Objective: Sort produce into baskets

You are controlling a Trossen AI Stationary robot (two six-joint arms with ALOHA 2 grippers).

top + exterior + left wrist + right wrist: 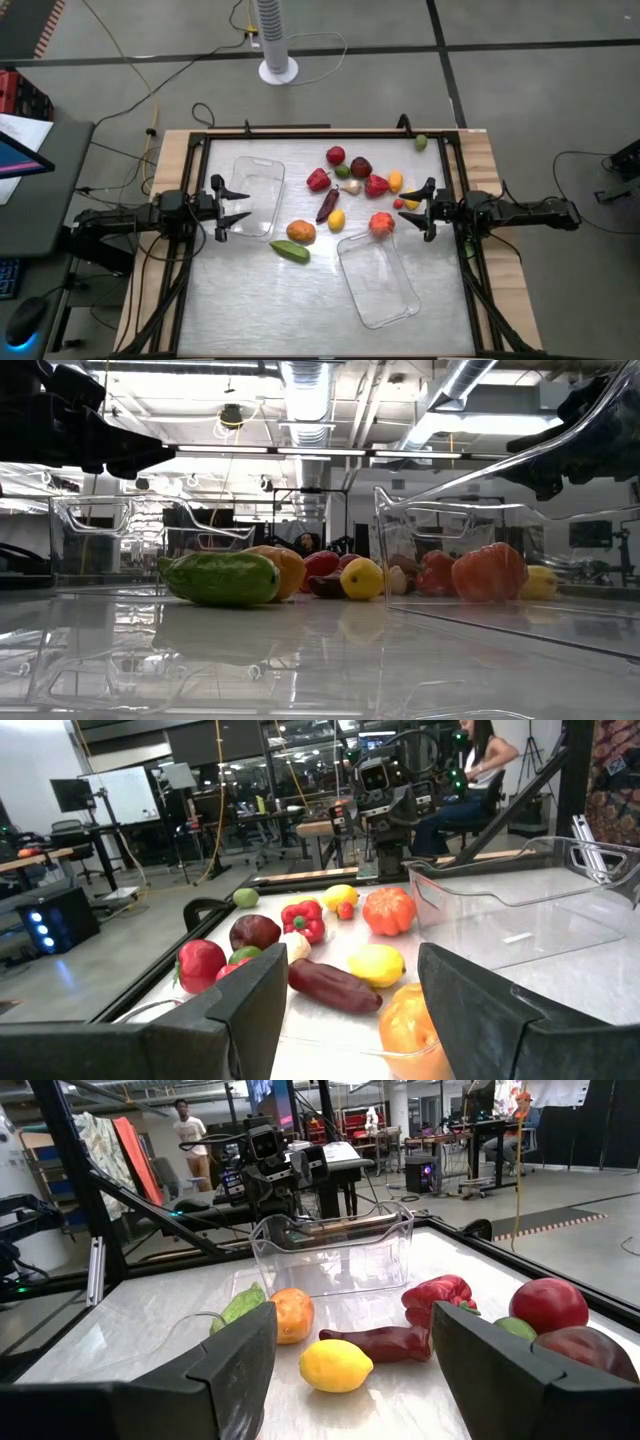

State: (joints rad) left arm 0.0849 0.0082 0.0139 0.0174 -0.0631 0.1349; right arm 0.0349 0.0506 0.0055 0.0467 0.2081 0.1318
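The shiny table (250,300) held toy produce (345,185) between two clear baskets (377,278), and both the left gripper (238,207) and right gripper (412,207) waited wide apart, empty.

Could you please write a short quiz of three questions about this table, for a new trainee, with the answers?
1. True or false: both clear baskets, the left basket and the right basket, already hold produce.
2. Which piece lies inside the black frame, at the table's far right corner?
A. the small green fruit
B. the yellow lemon
C. the long green vegetable
3. Fill in: the left gripper and the right gripper both have their fingers ____ and hold nothing.

Key:
1. False: both baskets hold nothing in the high view.
2. A
3. open
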